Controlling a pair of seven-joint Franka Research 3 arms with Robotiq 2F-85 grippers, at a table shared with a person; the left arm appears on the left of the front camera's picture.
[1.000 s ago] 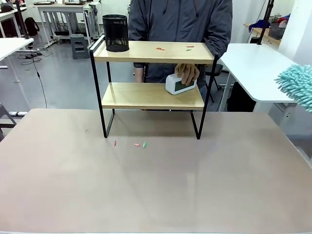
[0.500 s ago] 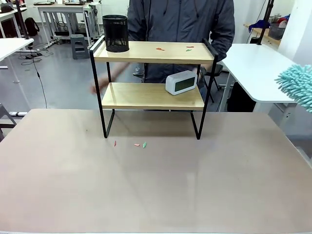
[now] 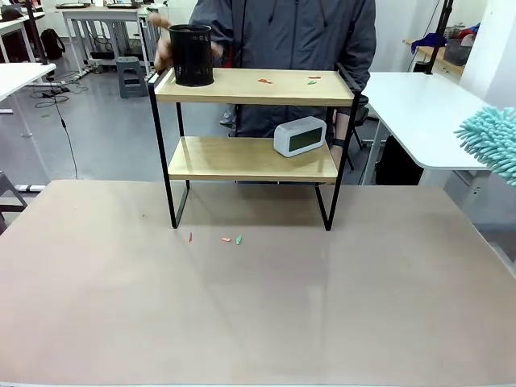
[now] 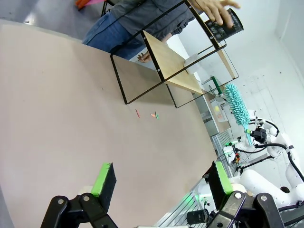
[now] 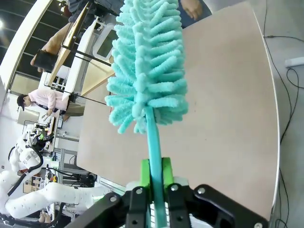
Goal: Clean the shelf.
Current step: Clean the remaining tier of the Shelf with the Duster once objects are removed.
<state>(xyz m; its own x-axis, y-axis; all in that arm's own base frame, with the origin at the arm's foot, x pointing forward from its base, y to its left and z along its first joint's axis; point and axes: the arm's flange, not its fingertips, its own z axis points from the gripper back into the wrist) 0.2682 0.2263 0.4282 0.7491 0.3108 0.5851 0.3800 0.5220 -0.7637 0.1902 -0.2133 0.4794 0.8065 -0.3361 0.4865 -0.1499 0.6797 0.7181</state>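
Observation:
The shelf (image 3: 251, 160) stands at the table's far side, with two wooden boards in a black frame. A black mesh cup (image 3: 191, 54) is on its top left, and a person's hand (image 3: 162, 55) is at the cup. A white clock (image 3: 299, 135) sits on the lower board. Small coloured scraps (image 3: 265, 81) lie on the top board. My right gripper (image 5: 156, 174) is shut on the handle of a teal fluffy duster (image 5: 147, 66), whose head shows at the right edge (image 3: 492, 141). My left gripper (image 4: 161, 178) is open over the table, far from the shelf (image 4: 167, 64).
A few scraps (image 3: 232, 239) lie on the table (image 3: 258, 306) in front of the shelf's left legs. A person stands behind the shelf. A white side table (image 3: 419, 113) is at the back right.
The person's hand let go of the clock on the lower board, and the other hand moved up to the black mesh cup. Neither of my grippers has moved, nor has the duster.

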